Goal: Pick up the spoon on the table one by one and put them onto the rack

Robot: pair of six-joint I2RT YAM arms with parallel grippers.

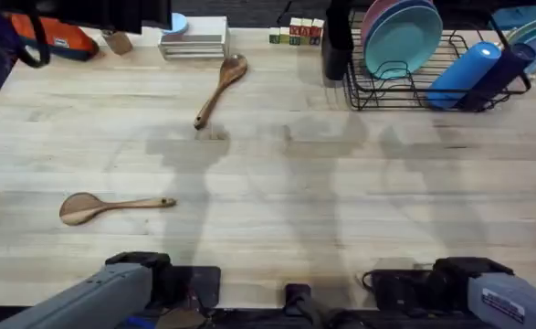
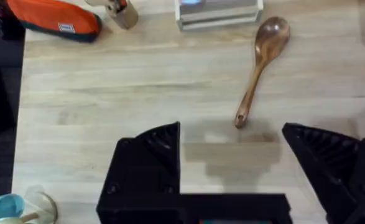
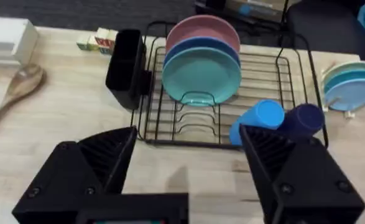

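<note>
Two wooden spoons lie on the pale table [image 1: 341, 183]. The darker spoon [image 1: 220, 90] lies at the back, left of centre, with its bowl toward the far edge; it also appears in the left wrist view [image 2: 262, 62] and the right wrist view [image 3: 14, 93]. The lighter spoon [image 1: 112, 206] lies at the front left, bowl pointing left. The black wire rack [image 1: 386, 96] stands at the back right, with a tall black utensil cup [image 1: 336, 46] at its left end. My left gripper [image 2: 232, 162] is open and holds nothing. My right gripper [image 3: 188, 162] is open and faces the rack [image 3: 170, 140].
Pink, blue and teal plates [image 1: 400, 37] stand in the rack, with two blue cups [image 1: 478, 73] lying in it. An orange pouch [image 1: 62, 41], a small brown cup [image 1: 117, 41], a white box [image 1: 194, 37] and toy blocks [image 1: 295, 32] line the far edge.
</note>
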